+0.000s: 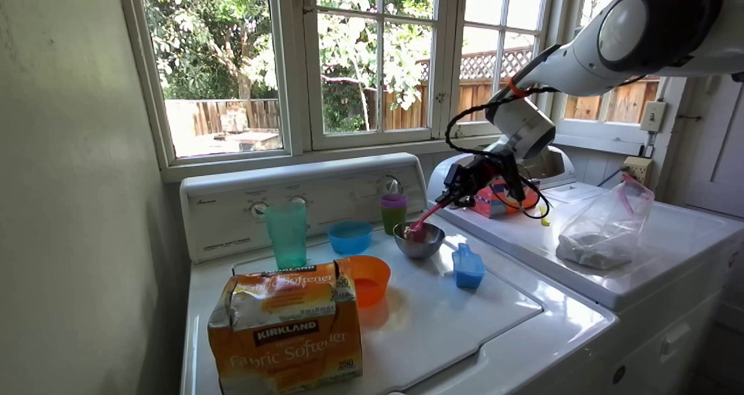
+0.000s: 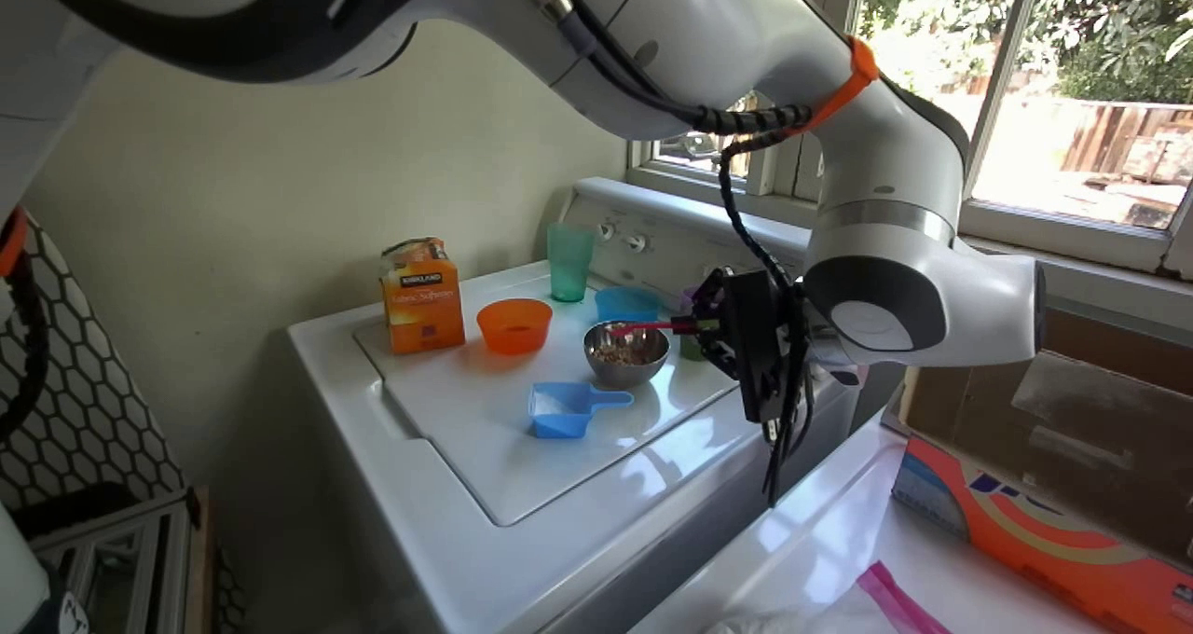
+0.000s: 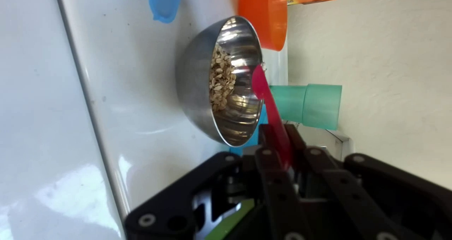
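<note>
Well to the left of the steel bowl (image 1: 419, 247), in an exterior view, you have an orange fabric softener box (image 1: 290, 331), nearer the camera. Also left of the bowl, behind that box, stands a tall teal cup (image 1: 286, 235). Between these and the bowl come a low blue bowl (image 1: 350, 238) and, closer to the camera, an orange bowl (image 1: 375, 279). Just behind the steel bowl, slightly to its left, is a green and purple cup (image 1: 394, 216). The steel bowl stands upright with dry oats (image 3: 221, 79) inside, plain in the wrist view. At its mouth is the head of a pink spoon (image 3: 272, 107); whether it touches the bowl or the oats, you cannot tell. The spoon's handle slants up to the right, where your gripper (image 3: 279, 130) pinches it between its fingers, above and right of the bowl. Just right of the bowl, nearer the camera, sits a blue scoop (image 1: 468, 268). Farther right of the bowl, on a neighbouring white machine (image 1: 686, 226), are a red-orange box (image 1: 489, 204), partly behind the gripper, and a clear plastic bag (image 1: 607, 229).
</note>
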Robot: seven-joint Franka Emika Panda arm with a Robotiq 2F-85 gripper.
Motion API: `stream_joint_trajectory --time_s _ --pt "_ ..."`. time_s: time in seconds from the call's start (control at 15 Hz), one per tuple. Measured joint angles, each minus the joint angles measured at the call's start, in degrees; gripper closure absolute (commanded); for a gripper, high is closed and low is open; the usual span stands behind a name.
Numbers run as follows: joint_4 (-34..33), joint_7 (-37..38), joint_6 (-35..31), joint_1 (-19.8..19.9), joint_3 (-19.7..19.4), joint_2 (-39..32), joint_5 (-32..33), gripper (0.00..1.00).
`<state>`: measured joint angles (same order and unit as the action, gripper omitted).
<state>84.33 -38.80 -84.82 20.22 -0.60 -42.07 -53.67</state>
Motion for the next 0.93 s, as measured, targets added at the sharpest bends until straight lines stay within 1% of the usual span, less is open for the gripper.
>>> stream_joint_trajectory --time_s 0.2,0.67,0.93 --pt "-1.8 -0.34 3.13 0.71 0.01 -1.43 -1.07 0.97" --pt "-5.36 -2.1 10.01 1.37 -0.01 -3.61 -0.98 0.97" --pt "-6.0 -3.15 10.94 0.38 0.03 -3.83 -0.49 0.97"
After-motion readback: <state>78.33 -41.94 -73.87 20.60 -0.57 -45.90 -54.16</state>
